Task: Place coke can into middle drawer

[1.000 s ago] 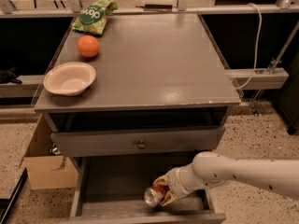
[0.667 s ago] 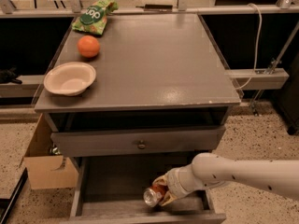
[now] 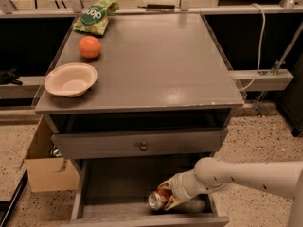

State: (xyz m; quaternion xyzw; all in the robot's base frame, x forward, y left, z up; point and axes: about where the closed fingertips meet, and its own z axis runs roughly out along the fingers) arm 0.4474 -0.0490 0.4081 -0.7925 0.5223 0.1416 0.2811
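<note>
Coke can (image 3: 156, 200) is tipped on its side inside the open middle drawer (image 3: 113, 186), toward its 5 o'clock corner, silver end pointing to 8 o'clock. My tool (image 3: 166, 198) is clamped around it, my arm (image 3: 246, 176) reaching in from 3 o'clock.

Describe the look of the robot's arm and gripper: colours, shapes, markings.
The arm is a smooth, off-white rounded tube with a bulbous joint dotted with small dark holes, narrowing to a pale cylindrical wrist. The gripper, low in the middle drawer near its front wall, looks tan. No cables or lettering show.
</note>
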